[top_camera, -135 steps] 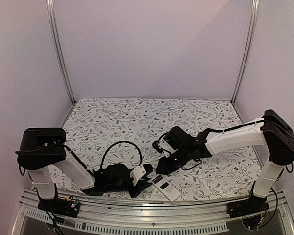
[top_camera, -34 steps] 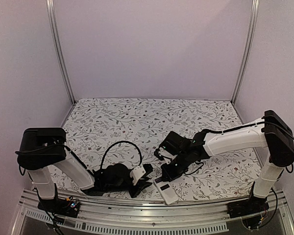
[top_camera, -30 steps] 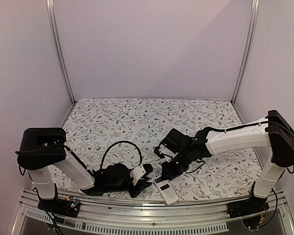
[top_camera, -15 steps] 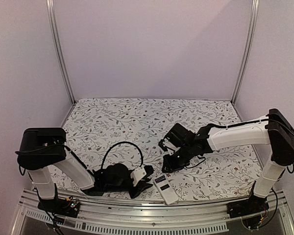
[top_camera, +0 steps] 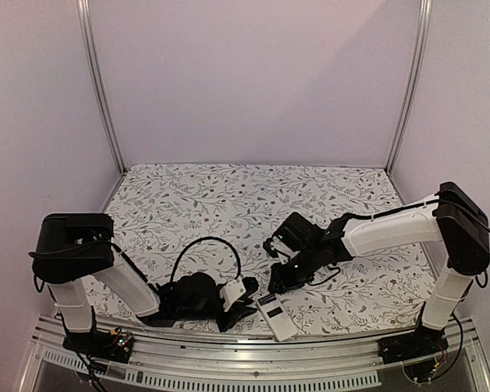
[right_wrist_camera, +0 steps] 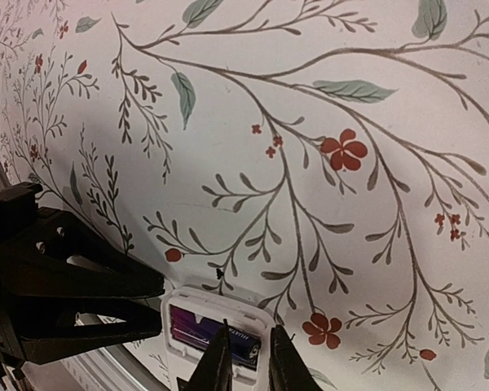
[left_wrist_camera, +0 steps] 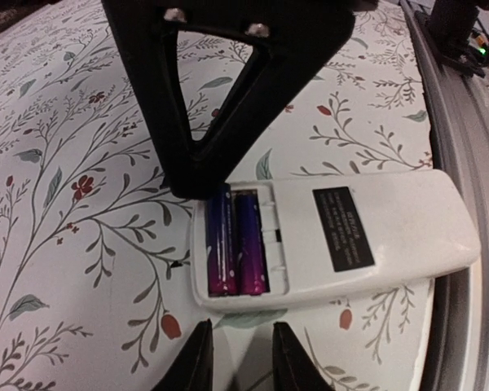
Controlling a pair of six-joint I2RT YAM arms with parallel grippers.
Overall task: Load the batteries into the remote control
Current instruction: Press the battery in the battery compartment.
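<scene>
The remote control lies back up near the table's front edge, a white bar with a black label. Its open slot holds two batteries, dark purple-blue, side by side, which also show in the right wrist view as batteries inside the remote control. My left gripper rests low on the cloth just short of the remote's slot end, jaws slightly open on nothing. My right gripper hovers above the slot, jaws narrowly open and empty. One right finger hangs over the slot's far end.
A floral cloth covers the table. A metal rail runs along the front edge, close to the remote. A black cable loop arches above the left wrist. Pale walls and two metal posts bound the back.
My right gripper has lifted off the remote's slot end and drawn a little back, its jaws closing slightly. The left arm has stayed put, and the remote has turned a little.
</scene>
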